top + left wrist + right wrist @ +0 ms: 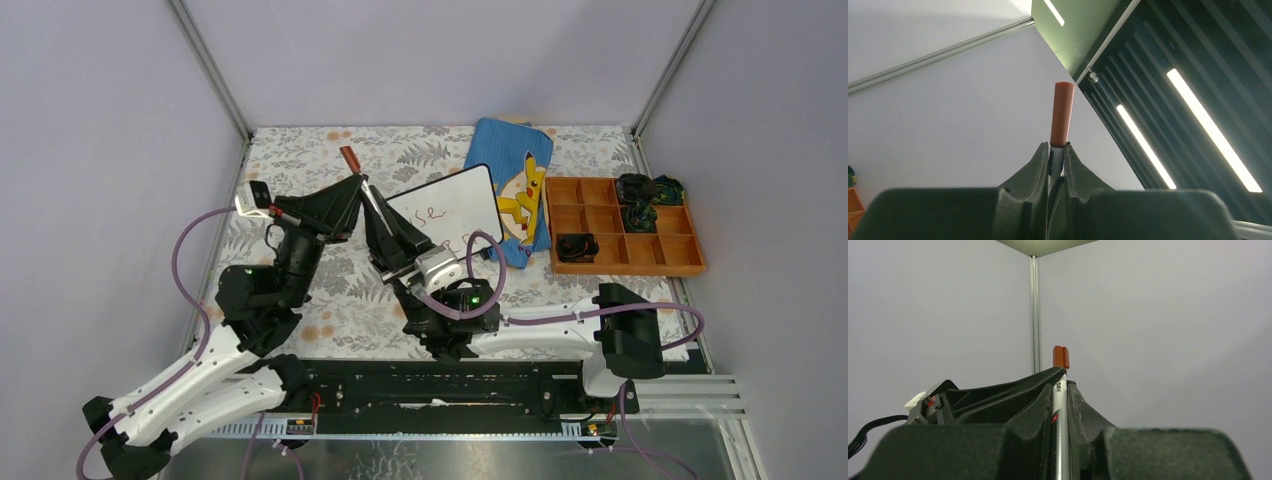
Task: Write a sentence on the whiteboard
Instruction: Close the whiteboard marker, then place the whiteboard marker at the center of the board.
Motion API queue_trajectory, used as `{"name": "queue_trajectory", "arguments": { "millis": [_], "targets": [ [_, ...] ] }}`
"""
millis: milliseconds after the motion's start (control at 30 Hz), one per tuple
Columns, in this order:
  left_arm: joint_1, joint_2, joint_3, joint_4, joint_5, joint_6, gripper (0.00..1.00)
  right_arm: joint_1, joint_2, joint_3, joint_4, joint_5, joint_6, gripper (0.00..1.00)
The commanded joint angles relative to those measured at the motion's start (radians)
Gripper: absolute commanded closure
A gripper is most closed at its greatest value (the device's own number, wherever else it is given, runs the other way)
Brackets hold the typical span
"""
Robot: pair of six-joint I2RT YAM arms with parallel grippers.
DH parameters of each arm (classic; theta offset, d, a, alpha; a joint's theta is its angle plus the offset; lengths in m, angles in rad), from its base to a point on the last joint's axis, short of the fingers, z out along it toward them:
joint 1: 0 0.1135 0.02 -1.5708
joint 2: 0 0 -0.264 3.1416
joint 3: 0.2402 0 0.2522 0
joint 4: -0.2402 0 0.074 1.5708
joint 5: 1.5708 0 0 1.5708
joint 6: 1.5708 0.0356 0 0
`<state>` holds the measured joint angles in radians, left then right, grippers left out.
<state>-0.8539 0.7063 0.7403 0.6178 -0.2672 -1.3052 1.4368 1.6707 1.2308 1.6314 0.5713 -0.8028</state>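
Your right gripper (pixel 1060 386) is clenched on the marker (pixel 1060 412) barrel and your left gripper (pixel 1056 150) pinches it just below the red cap (pixel 1062 112), probably to work that cap, while the part-written whiteboard (pixel 455 205) lies just beyond, against the blue Pikachu pouch (pixel 510 160).

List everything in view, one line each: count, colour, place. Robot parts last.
Small black-framed whiteboard: one, white with red marks, table centre, left of the pouch.
Blue cloth Pikachu pouch: one, blue and yellow, back centre-right.
Wooden compartment tray: one, brown, right of the pouch.
Dark bundles: about four, blackish, in tray compartments.
Red-capped white marker: one, between both grippers.
Leaf-patterned tablecloth: one, white-grey, under everything.
Left gripper: black, shut on the marker.
Right gripper: black, shut on the marker.
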Motion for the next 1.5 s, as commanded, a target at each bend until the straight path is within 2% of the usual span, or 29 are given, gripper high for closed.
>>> {"name": "queue_trajectory", "arguments": {
  "millis": [0,33,100,300,367,433,700,833,1167,1467],
  "targets": [
    [-0.076,-0.016,-0.039,-0.113,0.270,0.060,1.00,-0.065,0.004,0.040,0.054,-0.036,0.027,1.00],
    [-0.077,-0.024,-0.034,-0.123,0.256,0.070,1.00,-0.065,-0.005,0.031,0.047,-0.036,0.034,1.00],
    [-0.076,-0.037,-0.021,-0.147,0.230,0.095,0.78,-0.065,-0.023,0.014,0.036,-0.037,0.050,1.00],
    [-0.077,-0.057,0.016,-0.187,0.197,0.150,0.23,-0.059,-0.071,-0.033,0.011,-0.048,0.080,1.00],
    [-0.076,-0.063,0.032,-0.204,0.181,0.170,0.12,-0.050,-0.088,-0.049,0.003,-0.052,0.082,1.00],
    [-0.076,-0.071,0.051,-0.230,0.156,0.200,0.07,-0.040,-0.109,-0.068,-0.007,-0.055,0.085,1.00],
    [-0.076,-0.110,0.171,-0.349,-0.008,0.405,0.05,-0.006,-0.259,-0.206,-0.141,-0.090,0.210,1.00],
    [-0.076,-0.097,0.201,-0.353,-0.015,0.456,0.07,-0.004,-0.317,-0.248,-0.197,-0.107,0.298,1.00],
    [-0.076,-0.028,0.228,-0.327,0.040,0.461,0.25,-0.003,-0.367,-0.272,-0.248,-0.156,0.404,1.00],
    [-0.076,-0.027,0.211,-0.309,0.030,0.445,0.43,-0.003,-0.380,-0.285,-0.258,-0.150,0.414,1.00]
  ]
}}
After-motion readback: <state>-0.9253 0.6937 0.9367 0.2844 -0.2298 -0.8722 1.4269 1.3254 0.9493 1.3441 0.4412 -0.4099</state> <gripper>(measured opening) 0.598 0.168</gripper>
